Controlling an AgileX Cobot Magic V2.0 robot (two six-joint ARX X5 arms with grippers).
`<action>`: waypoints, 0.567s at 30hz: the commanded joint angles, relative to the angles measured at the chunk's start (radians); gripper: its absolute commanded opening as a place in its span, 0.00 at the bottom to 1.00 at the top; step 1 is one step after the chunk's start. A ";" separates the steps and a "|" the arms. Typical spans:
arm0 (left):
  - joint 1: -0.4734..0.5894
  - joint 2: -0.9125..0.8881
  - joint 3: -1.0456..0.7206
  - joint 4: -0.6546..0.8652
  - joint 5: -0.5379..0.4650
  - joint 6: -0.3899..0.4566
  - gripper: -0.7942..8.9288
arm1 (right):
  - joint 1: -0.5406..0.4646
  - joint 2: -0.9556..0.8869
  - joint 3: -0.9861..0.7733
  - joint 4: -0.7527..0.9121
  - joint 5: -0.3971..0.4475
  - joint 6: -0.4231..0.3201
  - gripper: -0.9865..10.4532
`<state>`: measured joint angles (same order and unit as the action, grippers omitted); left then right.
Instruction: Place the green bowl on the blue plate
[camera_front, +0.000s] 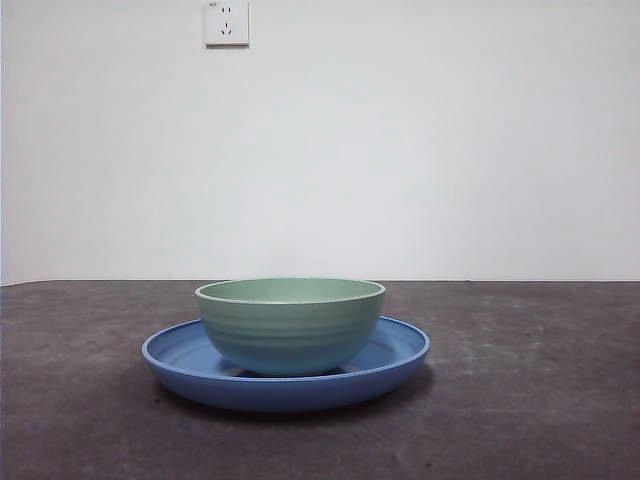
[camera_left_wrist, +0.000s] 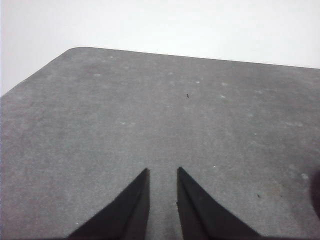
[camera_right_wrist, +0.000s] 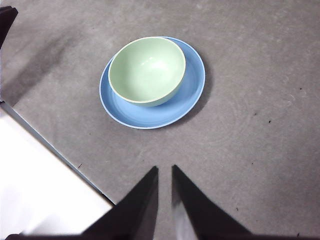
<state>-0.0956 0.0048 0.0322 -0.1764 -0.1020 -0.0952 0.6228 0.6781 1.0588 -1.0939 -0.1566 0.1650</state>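
The green bowl (camera_front: 290, 325) stands upright inside the blue plate (camera_front: 395, 355) at the middle of the dark table. The right wrist view shows the bowl (camera_right_wrist: 147, 70) sitting a little off-centre on the plate (camera_right_wrist: 192, 85). My right gripper (camera_right_wrist: 165, 167) hangs well back from the plate above bare table, empty, jaws close together with a thin gap. My left gripper (camera_left_wrist: 163, 170) is over bare table far from both things, empty, jaws close together. Neither arm shows in the front view.
A white wall with a socket (camera_front: 226, 22) rises behind the table. In the right wrist view the table's edge (camera_right_wrist: 50, 145) cuts across the lower left, with bare table between it and the plate, and white floor beyond the edge. A dark tip (camera_right_wrist: 6, 17) shows at a corner.
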 joint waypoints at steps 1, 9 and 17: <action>0.000 -0.002 -0.020 -0.009 0.005 -0.002 0.17 | -0.027 -0.017 0.005 0.010 0.010 0.000 0.12; 0.000 -0.002 -0.020 -0.009 0.005 -0.002 0.17 | -0.374 -0.264 -0.284 0.342 0.020 -0.150 0.12; 0.000 -0.002 -0.020 -0.009 0.005 -0.002 0.17 | -0.526 -0.563 -0.759 0.805 0.178 -0.200 0.12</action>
<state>-0.0956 0.0048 0.0322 -0.1772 -0.1017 -0.0952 0.1028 0.1295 0.3241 -0.3130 0.0040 -0.0151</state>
